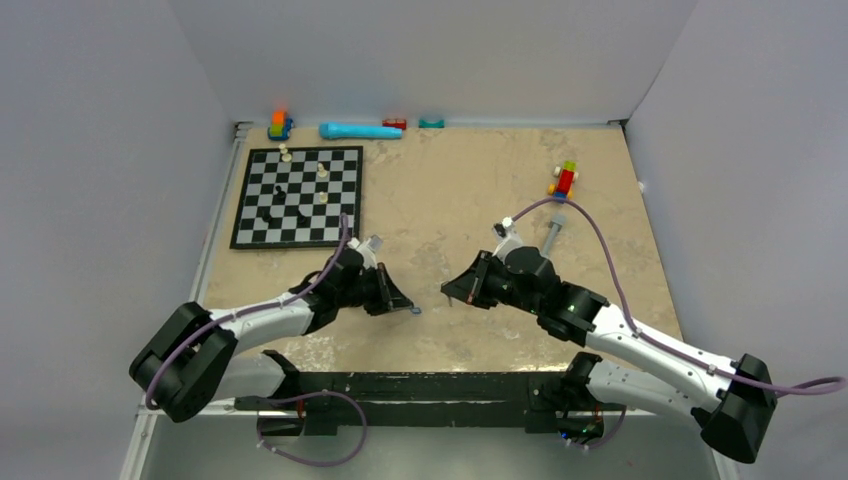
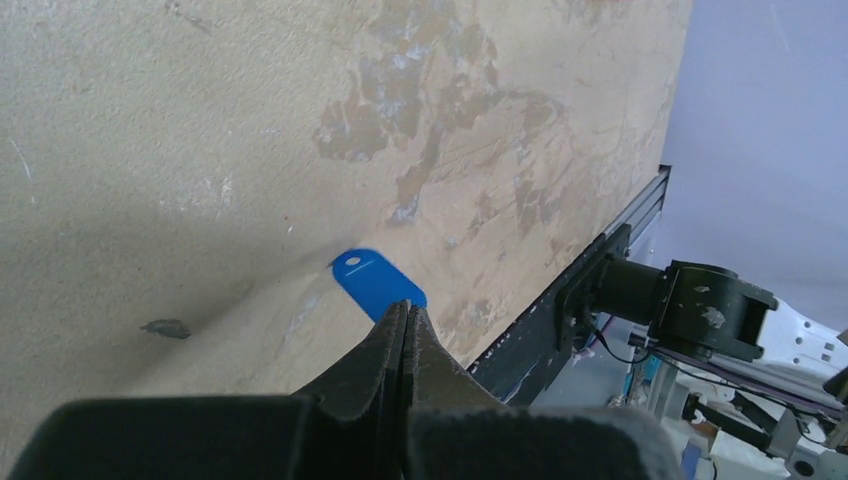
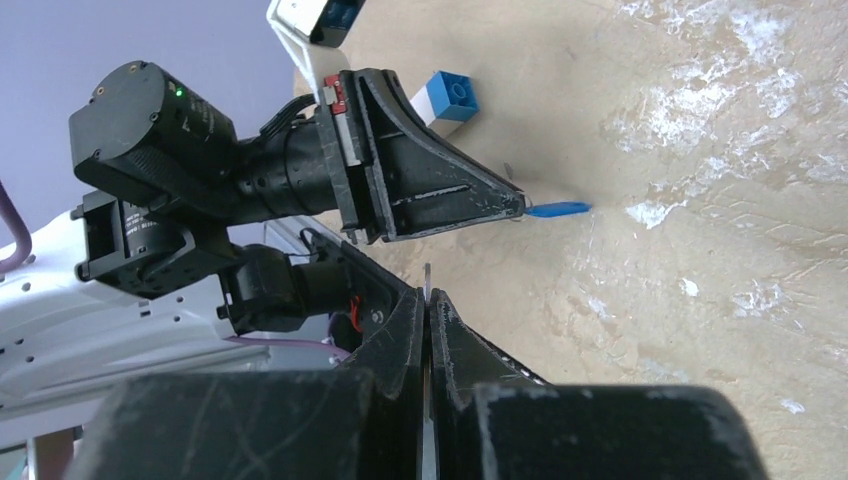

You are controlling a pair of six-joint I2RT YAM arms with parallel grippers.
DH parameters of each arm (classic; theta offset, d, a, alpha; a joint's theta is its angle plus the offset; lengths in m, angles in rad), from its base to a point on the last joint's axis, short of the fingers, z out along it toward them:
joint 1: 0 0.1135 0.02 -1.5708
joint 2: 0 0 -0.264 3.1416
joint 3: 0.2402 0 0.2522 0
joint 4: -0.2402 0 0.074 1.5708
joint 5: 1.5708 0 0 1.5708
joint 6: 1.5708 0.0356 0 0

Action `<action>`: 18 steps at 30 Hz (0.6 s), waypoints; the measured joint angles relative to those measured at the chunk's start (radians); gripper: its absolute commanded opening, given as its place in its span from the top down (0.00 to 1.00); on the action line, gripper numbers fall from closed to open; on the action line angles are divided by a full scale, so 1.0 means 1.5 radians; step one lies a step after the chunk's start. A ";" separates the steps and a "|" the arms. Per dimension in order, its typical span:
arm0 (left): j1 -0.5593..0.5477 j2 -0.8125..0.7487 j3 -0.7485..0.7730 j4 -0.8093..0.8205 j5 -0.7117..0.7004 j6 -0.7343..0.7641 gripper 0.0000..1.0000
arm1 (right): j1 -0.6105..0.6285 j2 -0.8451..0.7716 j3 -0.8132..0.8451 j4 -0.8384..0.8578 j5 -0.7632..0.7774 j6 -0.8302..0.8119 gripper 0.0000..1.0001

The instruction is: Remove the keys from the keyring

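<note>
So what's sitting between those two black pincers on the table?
Only bare beige tabletop, seen from overhead, between the left gripper pinching a small blue-headed key and the right gripper pinching a thin silvery piece.

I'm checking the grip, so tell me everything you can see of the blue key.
The blue key shows only a flat, rounded head, plastic by its look, with a small hole near its free end. The shut left tool pinches the other end, hiding any blade. Seen from the right wrist it is a thin, roughly level sliver close over the table; whether they touch is unclear.
</note>
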 measured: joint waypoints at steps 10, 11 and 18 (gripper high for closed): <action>-0.003 0.035 0.040 -0.048 -0.017 0.034 0.21 | 0.000 -0.016 -0.010 0.000 -0.004 0.004 1.00; -0.003 0.028 0.058 -0.072 -0.023 0.044 0.18 | 0.000 -0.018 -0.010 -0.002 -0.003 0.004 1.00; -0.003 -0.088 0.199 -0.249 -0.070 0.108 0.16 | 0.000 -0.028 -0.032 0.003 -0.004 0.005 1.00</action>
